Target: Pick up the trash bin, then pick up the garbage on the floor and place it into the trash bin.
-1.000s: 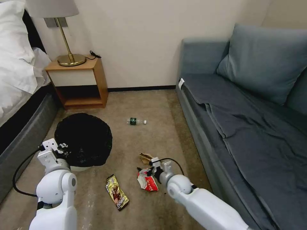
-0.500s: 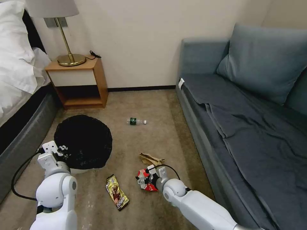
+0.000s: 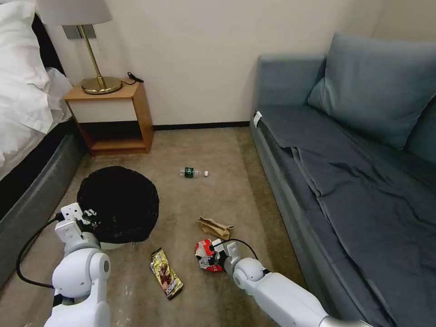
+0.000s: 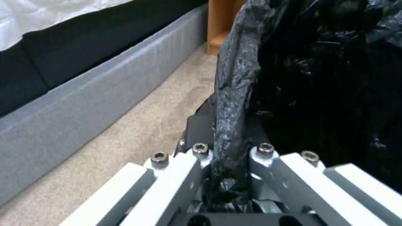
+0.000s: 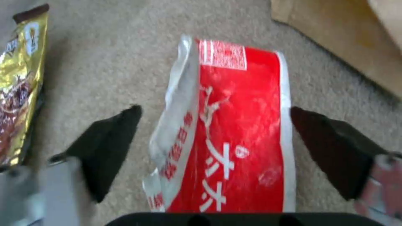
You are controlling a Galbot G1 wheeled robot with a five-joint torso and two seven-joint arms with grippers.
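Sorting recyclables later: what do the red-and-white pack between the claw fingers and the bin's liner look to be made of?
Red-and-white pack: looks like glossy printed film or coated paper, creased and shiny; which one is unclear. Liner on the trash bin: thin black plastic, crinkled, with glinting wrinkles.

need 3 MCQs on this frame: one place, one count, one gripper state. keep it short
1. Where does the small clear bottle lie?
A. on the carpet between nightstand and sofa
B. inside the bin
C. on the sofa

2. How many litter pieces lie on the carpet?
A. two
B. four
C. six

3. What is the right gripper doing?
A. shut on the gold wrapper
B. parked by the bed
C. open, straddling the red-and-white carton

Answers:
1 A: the head view shows it on open carpet.
2 B: bottle, carton, brown paper bag, gold snack wrapper.
3 C: the right wrist view shows a finger on each side of the carton, apart from it.
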